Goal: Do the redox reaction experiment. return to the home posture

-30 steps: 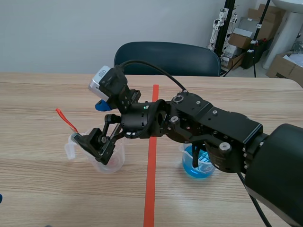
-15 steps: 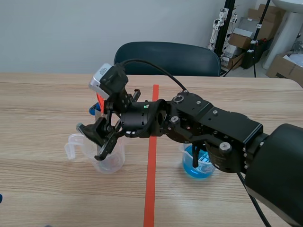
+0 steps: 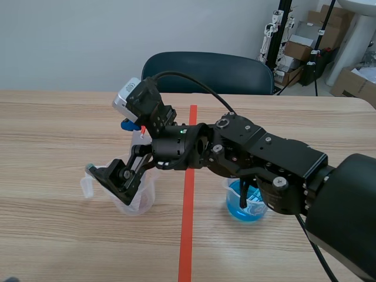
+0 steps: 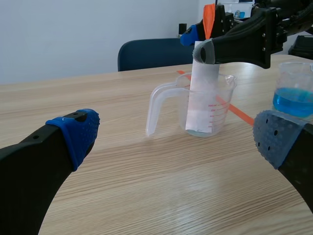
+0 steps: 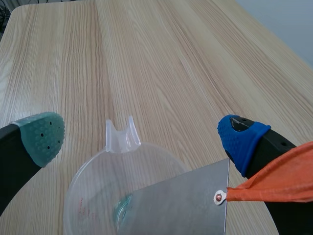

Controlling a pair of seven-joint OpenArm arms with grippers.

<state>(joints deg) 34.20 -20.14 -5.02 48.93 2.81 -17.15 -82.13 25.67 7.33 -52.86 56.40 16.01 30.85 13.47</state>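
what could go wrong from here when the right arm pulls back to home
1. The right gripper hangs open over the measuring cup, with one pad close to the top of the metal strip standing in it. A careless pull back could snag the strip or its orange ribbon and tip the cup.
2. The beaker of blue liquid stands close by the right arm; a low sweep home might knock it over.

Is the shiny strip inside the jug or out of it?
Inside. The strip stands in the clear jug, its lower end down at the bottom and its top poking above the rim.
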